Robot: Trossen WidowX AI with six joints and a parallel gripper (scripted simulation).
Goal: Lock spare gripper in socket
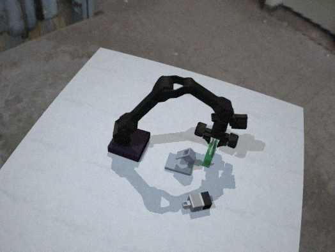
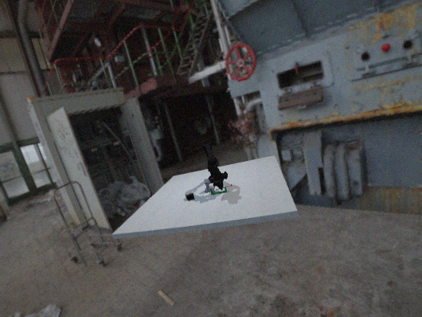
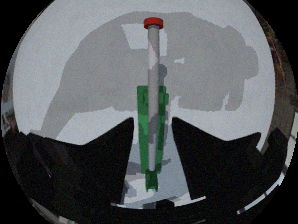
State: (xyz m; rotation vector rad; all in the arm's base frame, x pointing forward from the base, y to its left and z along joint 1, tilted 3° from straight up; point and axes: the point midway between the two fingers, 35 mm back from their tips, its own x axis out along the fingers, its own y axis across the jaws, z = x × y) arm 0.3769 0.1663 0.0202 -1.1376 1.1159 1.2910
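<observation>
Your jaws stand part open over the lock pin

Top view: your gripper (image 1: pixel 215 141) (image 2: pixel 219 187) (image 3: pixel 152 121) is above the green cradle (image 1: pixel 208 160) (image 2: pixel 219 192) (image 3: pixel 143 125), where the lock pin (image 1: pixel 213 145) (image 2: pixel 231 185) (image 3: pixel 153 60) lies, out of the socket mount (image 1: pixel 186 157) (image 2: pixel 207 186). You have that mount beside the jaws, toward the arm's base (image 1: pixel 134 149); the spare gripper (image 1: pixel 198 201) (image 2: pixel 190 196) lies on the table, farther from them.

Exterior view: you see the jaws low over the cradle; their gap is too small to judge.

Wrist view: the fingers stand apart, gripping nothing. The pin runs lengthwise along the gap, its red head (image 3: pixel 153 23) beyond the fingertips.
</observation>
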